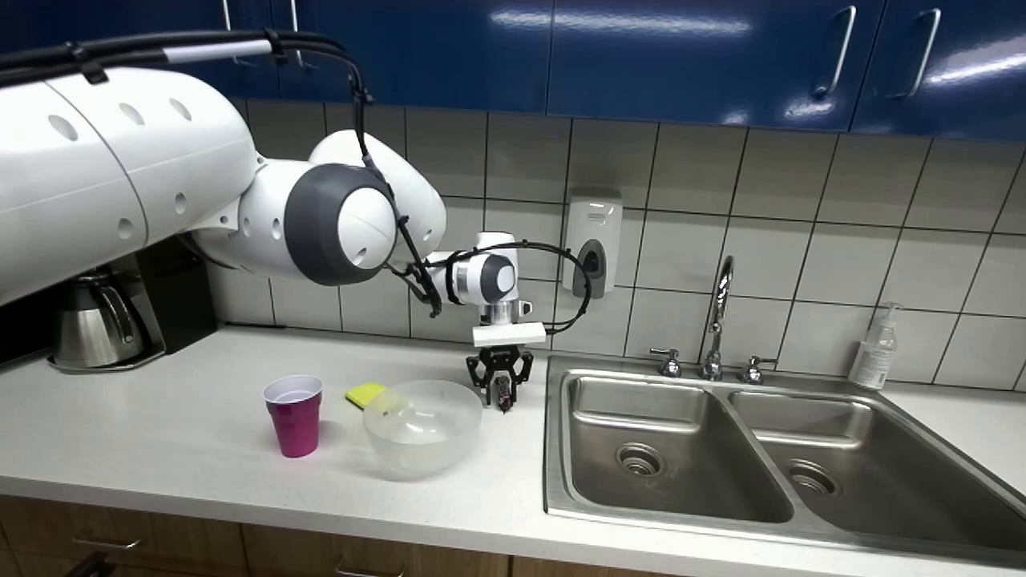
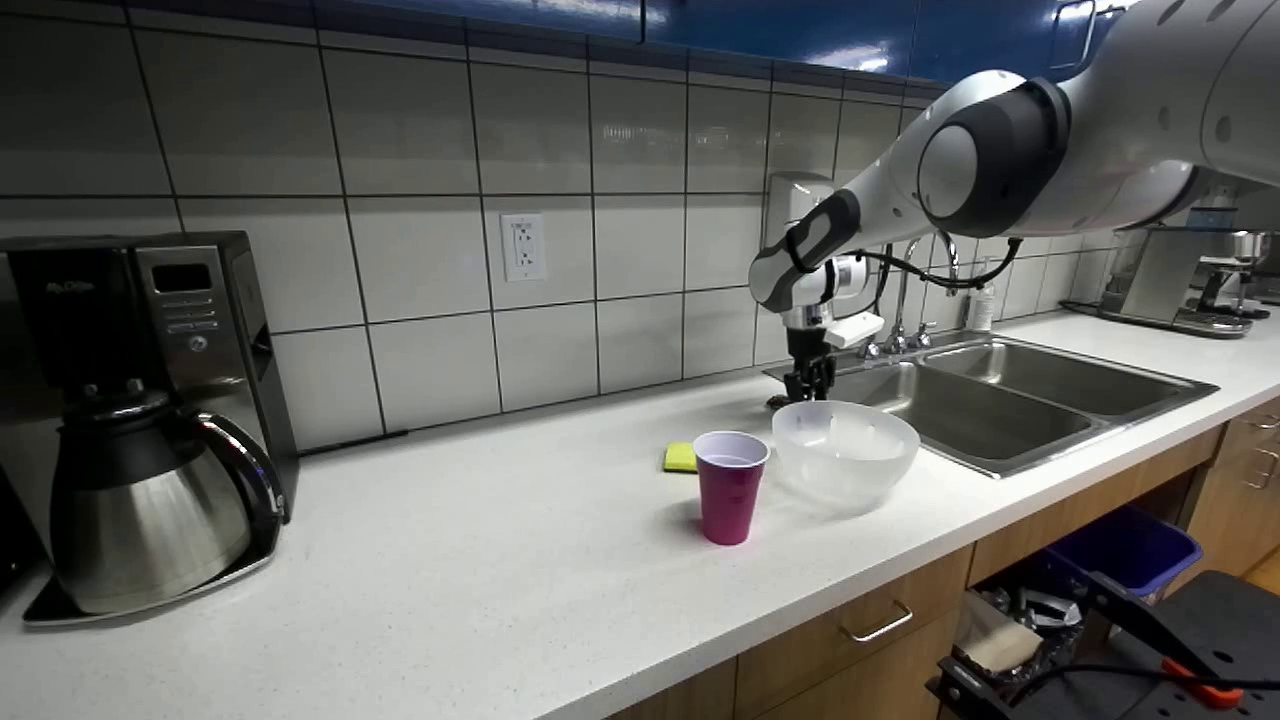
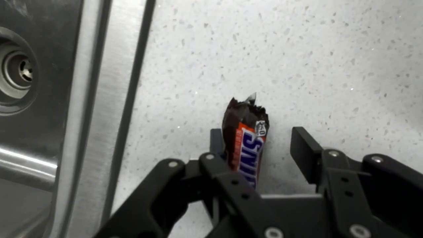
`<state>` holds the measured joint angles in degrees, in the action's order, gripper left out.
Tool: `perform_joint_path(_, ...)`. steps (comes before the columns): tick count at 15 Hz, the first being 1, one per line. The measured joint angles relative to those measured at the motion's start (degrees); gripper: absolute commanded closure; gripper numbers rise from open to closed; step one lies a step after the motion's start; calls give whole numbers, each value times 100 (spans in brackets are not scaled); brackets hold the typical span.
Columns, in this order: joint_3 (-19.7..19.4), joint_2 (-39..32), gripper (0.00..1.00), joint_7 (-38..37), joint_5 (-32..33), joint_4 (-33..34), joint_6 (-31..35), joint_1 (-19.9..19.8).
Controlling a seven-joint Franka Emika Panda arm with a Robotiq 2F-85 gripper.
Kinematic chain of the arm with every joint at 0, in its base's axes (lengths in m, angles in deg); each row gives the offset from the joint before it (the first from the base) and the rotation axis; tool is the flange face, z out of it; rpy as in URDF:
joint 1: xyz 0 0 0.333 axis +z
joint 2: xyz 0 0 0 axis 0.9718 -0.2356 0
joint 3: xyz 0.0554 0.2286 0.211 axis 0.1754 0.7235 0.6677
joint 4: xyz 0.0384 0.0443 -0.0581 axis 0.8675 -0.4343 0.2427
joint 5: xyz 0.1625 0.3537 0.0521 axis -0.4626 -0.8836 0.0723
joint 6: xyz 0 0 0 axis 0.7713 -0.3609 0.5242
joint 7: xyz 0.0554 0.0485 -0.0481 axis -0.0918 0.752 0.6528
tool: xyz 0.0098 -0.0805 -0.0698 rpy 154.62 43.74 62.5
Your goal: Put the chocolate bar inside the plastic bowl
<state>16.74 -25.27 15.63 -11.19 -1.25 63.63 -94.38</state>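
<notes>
The chocolate bar (image 3: 246,142) is a dark brown wrapped bar with a blue, white and orange label. It lies on the counter between my gripper's (image 3: 258,140) spread fingers, close beside or touching the left finger in the wrist view. A gap shows between the bar and the right finger. The lower end of the bar is hidden by the gripper. In an exterior view the bar (image 1: 503,394) shows between the fingertips (image 1: 501,399). The plastic bowl (image 1: 423,437) is translucent whitish and stands upright beside the gripper; it also shows in an exterior view (image 2: 845,460), partly in front of the gripper (image 2: 808,390).
A magenta cup (image 1: 295,421) stands near the bowl. A yellow-green sponge-like piece (image 1: 366,394) lies behind the bowl. The steel sink (image 1: 557,449) has its edge close to the gripper. A coffee maker (image 2: 190,330) stands at the counter's far end. A tiled wall (image 1: 525,172) is behind the arm.
</notes>
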Motion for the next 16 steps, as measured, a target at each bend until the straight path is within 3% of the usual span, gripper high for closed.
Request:
perform_joint_path(2,53,-42,90,61,-90,64,-218,-32)
perform_joint_path(3,84,-53,92,114,-136,96,-314,-58)
perform_joint_path(10,169,-147,94,333,-329,381,-778,-197)
perform_joint_path(16,170,-155,94,360,-331,576,-642,-208)
